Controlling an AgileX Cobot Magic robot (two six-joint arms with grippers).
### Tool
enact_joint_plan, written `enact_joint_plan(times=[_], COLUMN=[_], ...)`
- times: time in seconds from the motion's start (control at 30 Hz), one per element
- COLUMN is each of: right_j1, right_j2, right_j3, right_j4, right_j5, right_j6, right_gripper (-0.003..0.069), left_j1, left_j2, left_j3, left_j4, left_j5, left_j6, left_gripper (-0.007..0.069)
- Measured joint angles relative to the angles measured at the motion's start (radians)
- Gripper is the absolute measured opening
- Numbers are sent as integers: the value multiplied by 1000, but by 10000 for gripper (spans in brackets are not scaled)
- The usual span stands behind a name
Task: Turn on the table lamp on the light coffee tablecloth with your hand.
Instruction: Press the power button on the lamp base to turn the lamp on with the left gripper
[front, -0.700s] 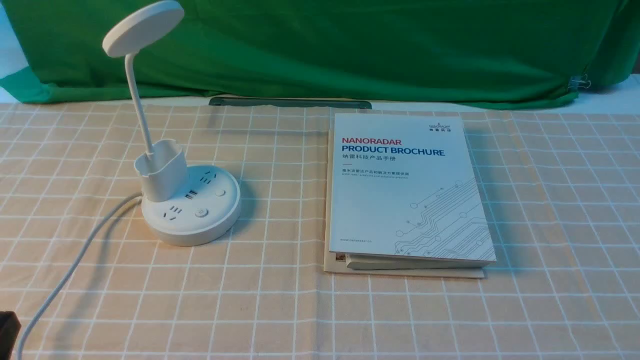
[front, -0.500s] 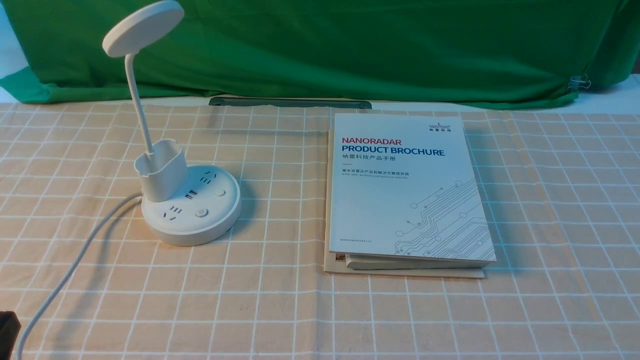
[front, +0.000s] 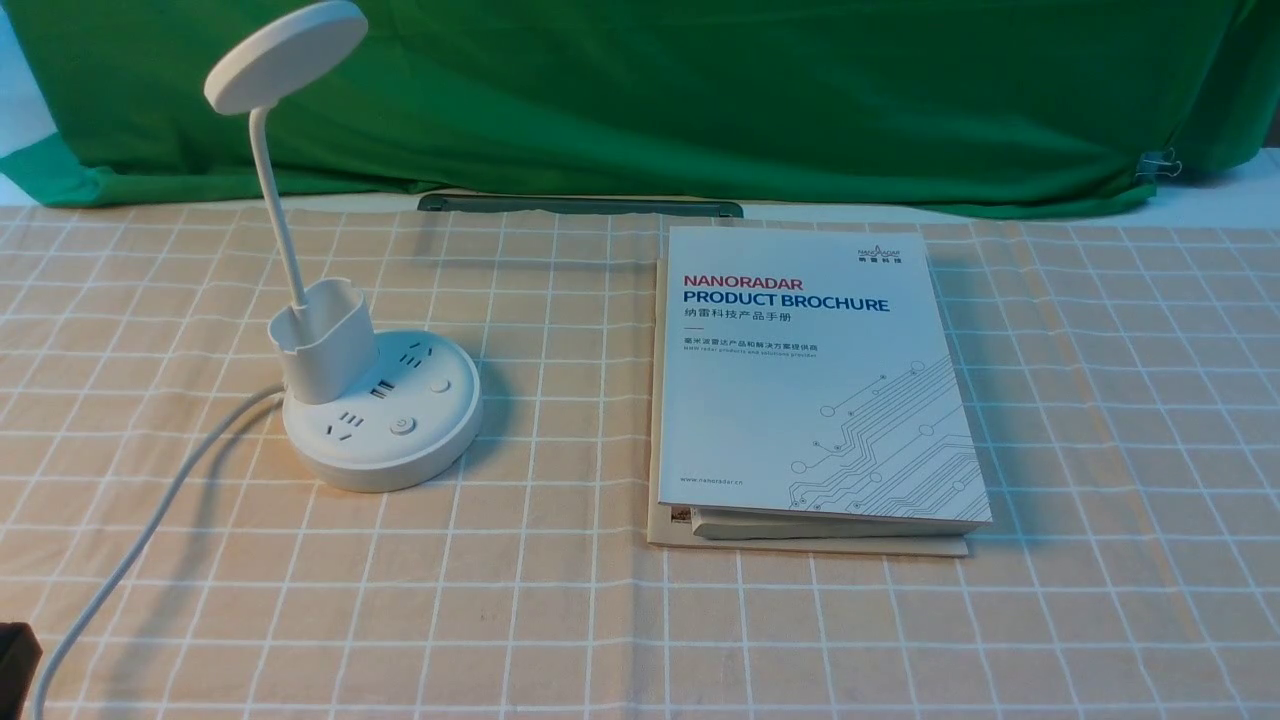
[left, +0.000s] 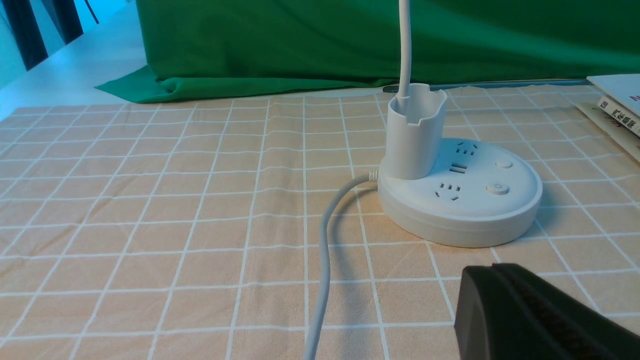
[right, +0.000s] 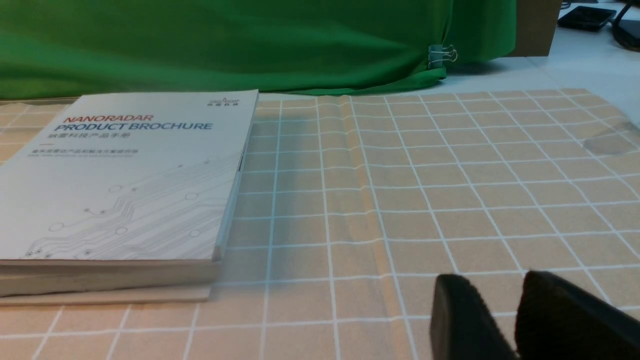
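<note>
The white table lamp (front: 385, 430) stands at the left on the light coffee tablecloth (front: 560, 620), its round head (front: 285, 55) raised on a thin neck and unlit. Its base carries sockets and a power button (front: 402, 425). In the left wrist view the lamp base (left: 460, 200) is just beyond my left gripper (left: 492, 270), whose jaws are pressed together and empty. A dark corner of that hand (front: 15, 655) shows at the front-left edge. My right gripper (right: 495, 282) hovers low over bare cloth with a narrow gap between its fingers, holding nothing.
The lamp's white cord (front: 130, 550) trails from the base to the front-left corner. A white brochure (front: 810, 380) lies on a small stack of books right of centre. Green draped cloth (front: 700, 90) closes off the back.
</note>
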Motion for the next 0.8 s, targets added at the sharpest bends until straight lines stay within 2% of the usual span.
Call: enact_joint_plan(times=[0.67,0.77,0.8], right_j1=[0,0,0], right_j2=[0,0,0], right_j3=[0,0,0], right_j4=[0,0,0], right_j5=[0,0,0], right_j6=[0,0,0], right_gripper=[238,238,238], left_j1=[0,0,0], left_j2=[0,0,0], left_j3=[0,0,0], left_j4=[8,31,38], left_j5=[0,-36,-98], left_j6=[2,7,12], left_gripper=[1,1,1])
